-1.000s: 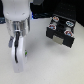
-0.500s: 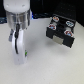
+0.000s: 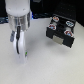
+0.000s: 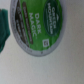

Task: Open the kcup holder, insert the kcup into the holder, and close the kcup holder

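Note:
The kcup (image 4: 37, 25) nearly fills the wrist view. Its round green foil top with white lettering faces the camera, very close under the hand. My gripper's fingers do not show in that view. In the exterior view my gripper (image 3: 20, 56) points down at the table on the exterior view's left, and its white body hides most of the kcup there. The kcup holder (image 3: 60, 34), a black boxy unit, stands apart on the exterior view's right. Its front faces the camera and its drawer is open.
Red-and-white-topped pods (image 3: 55, 26) sit in the open drawer of the black unit. A dark green shape (image 4: 4, 30) lies beside the kcup in the wrist view. Pale tabletop (image 3: 50, 65) stretches between the arm and the holder.

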Controlling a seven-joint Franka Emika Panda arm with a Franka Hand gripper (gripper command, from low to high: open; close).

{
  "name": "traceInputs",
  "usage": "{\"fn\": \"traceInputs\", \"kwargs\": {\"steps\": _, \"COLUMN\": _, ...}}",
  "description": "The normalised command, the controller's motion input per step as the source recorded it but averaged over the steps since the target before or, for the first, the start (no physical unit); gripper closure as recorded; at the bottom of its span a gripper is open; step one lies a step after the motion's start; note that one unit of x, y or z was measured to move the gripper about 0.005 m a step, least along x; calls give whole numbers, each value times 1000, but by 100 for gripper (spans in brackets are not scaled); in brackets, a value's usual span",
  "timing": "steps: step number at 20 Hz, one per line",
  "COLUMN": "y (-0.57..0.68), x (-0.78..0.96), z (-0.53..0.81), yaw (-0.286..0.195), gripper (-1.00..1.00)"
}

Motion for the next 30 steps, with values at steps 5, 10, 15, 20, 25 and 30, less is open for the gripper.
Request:
{"fn": "traceInputs", "kwargs": {"steps": 5, "y": -9, "x": 144, "z": -43, "yaw": -83, "gripper": -100}}
{"fn": "traceInputs", "kwargs": {"steps": 10, "y": -26, "x": 52, "z": 13, "yaw": -64, "gripper": 100}}
{"fn": "traceInputs", "kwargs": {"steps": 15, "y": -21, "x": 53, "z": 19, "yaw": -76, "gripper": 100}}
{"fn": "traceInputs", "kwargs": {"steps": 20, "y": -8, "x": 25, "z": 77, "yaw": -61, "gripper": 100}}
{"fn": "traceInputs", "kwargs": {"steps": 25, "y": -3, "x": 17, "z": 58, "yaw": -42, "gripper": 100}}
{"fn": "traceInputs", "kwargs": {"steps": 30, "y": 134, "x": 30, "z": 406, "yaw": -55, "gripper": 100}}
